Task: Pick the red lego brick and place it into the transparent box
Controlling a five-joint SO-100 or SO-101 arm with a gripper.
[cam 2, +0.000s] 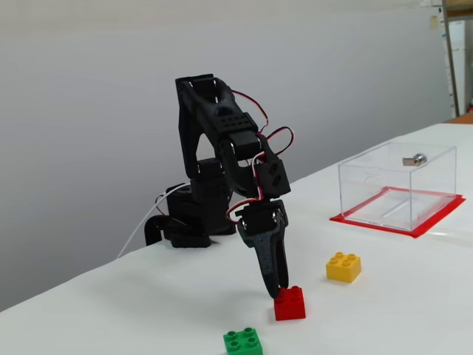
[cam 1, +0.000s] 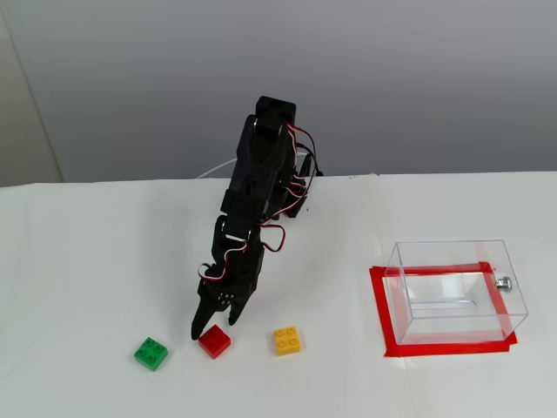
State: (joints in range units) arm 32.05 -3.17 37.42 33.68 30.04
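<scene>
High fixed view, left to right: small green studded plastic brick [cam 1: 151, 353] on the white table [cam 1: 87, 252]; small square red lego brick [cam 1: 214, 341] just right of it, at the black arm's 6 o'clock. Black two-finger gripper [cam 1: 213, 325] points down at the red brick's far edge, fingers spread a little – contact unclear. In the side fixed view the tips [cam 2: 278, 290] reach the red brick [cam 2: 290, 304]. Yellow studded brick [cam 1: 287, 340] at the red brick's 3 o'clock – then the clear plastic rectangular box [cam 1: 452, 292] on a red tape frame [cam 1: 380, 305].

Jaws' tips at the red lego brick [cam 2: 290, 304].
</scene>
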